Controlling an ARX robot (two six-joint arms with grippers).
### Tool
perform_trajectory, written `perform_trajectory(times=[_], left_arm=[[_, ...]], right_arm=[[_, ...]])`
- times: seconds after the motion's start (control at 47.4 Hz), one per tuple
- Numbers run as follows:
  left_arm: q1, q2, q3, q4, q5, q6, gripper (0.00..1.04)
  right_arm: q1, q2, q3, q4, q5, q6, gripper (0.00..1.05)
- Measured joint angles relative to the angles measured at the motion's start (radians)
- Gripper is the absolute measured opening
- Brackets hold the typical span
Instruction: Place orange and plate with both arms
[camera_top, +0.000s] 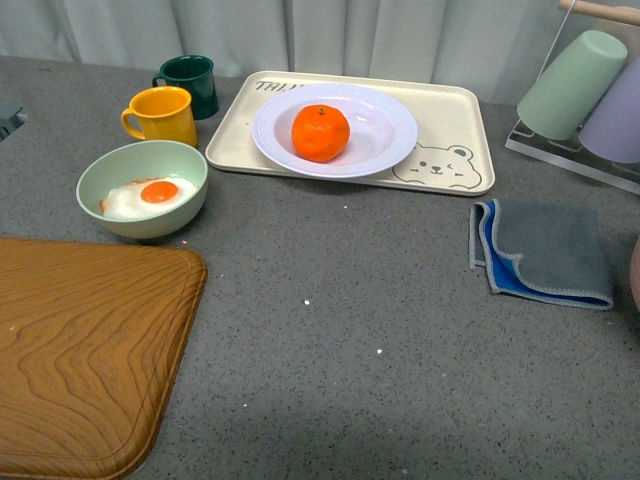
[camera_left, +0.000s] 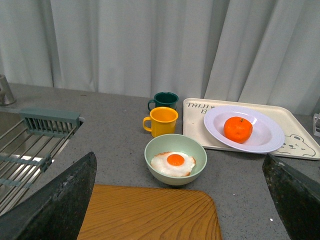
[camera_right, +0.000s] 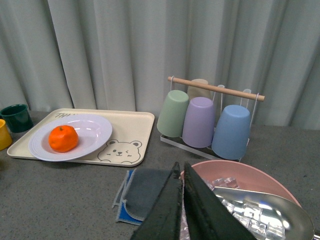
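On the tray (camera_top: 470, 120), orange (camera_top: 320, 133) sits on the plate (camera_top: 390, 125); left jaws apart, right jaws together.

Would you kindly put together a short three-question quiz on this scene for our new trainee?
1. True or false: the orange lies in the green bowl.
2. What does the plate rest on? A) the wooden board B) the bear tray C) the folded cloth
3. Fill in: the right gripper is ___, its jaws pressed together.

Key: 1 false, it sits on the plate; 2 B; 3 shut.
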Motion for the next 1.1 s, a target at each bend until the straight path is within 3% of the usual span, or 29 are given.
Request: perform_trajectory(times=[0.127,0.211,0.549,1.097], left_arm=[[0.0,0.0,0.0,0.0,0.0,0.0,0.98],[0.0,0.0,0.0,0.0,0.0,0.0,0.98],[0.0,0.0,0.0,0.0,0.0,0.0,0.98],[0.0,0.0,0.0,0.0,0.0,0.0,0.98]], right_arm=[[0.0,0.0,0.0,0.0,0.0,0.0,0.21],[0.0,-0.001,0.0,0.0,0.0,0.0,0.41],[0.0,-0.001,0.0,0.0,0.0,0.0,0.94],[0.0,-0.001,0.0,0.0,0.0,0.0,0.95]])
